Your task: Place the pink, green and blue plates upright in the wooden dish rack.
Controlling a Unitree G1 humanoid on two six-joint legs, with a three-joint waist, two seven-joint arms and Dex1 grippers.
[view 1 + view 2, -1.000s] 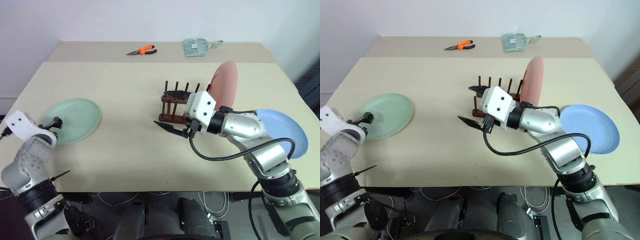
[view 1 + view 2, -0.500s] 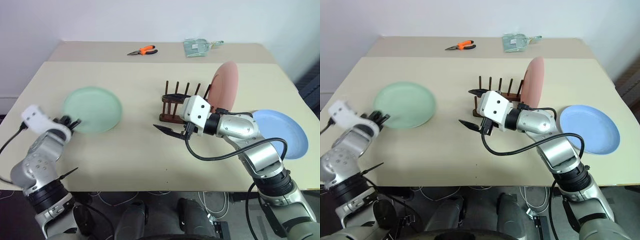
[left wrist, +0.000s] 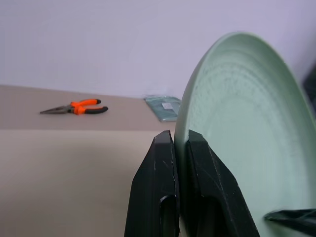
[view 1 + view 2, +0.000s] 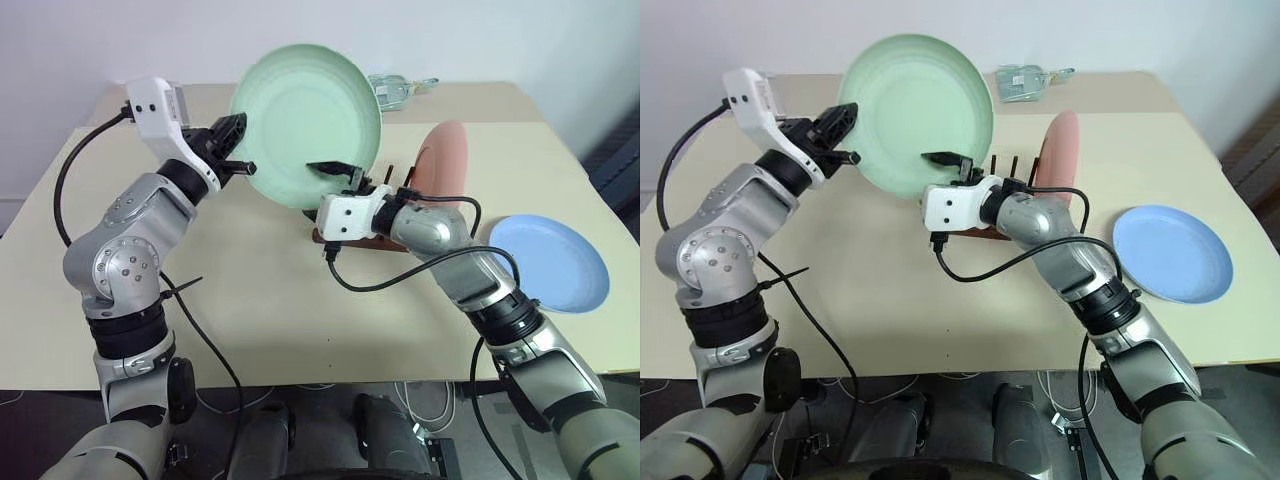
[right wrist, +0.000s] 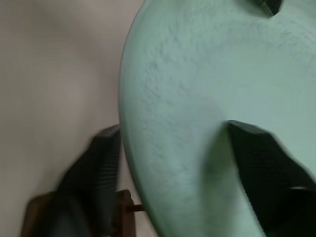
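Now, head view: left tool (image 4: 237, 150) pinches the green plate (image 4: 305, 120) at its 9 o'clock rim, held upright above the wooden dish rack (image 4: 365, 232); right tool (image 4: 345, 180) straddles its 6 o'clock edge, fingers spread. Left wrist view: fingers (image 3: 160, 197) pressed on the rim. Right wrist view: plate sits between the jaws, so a mistimed handover could let it drop onto the rack or table.

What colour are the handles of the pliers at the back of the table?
Orange; the pliers show best in the left wrist view.
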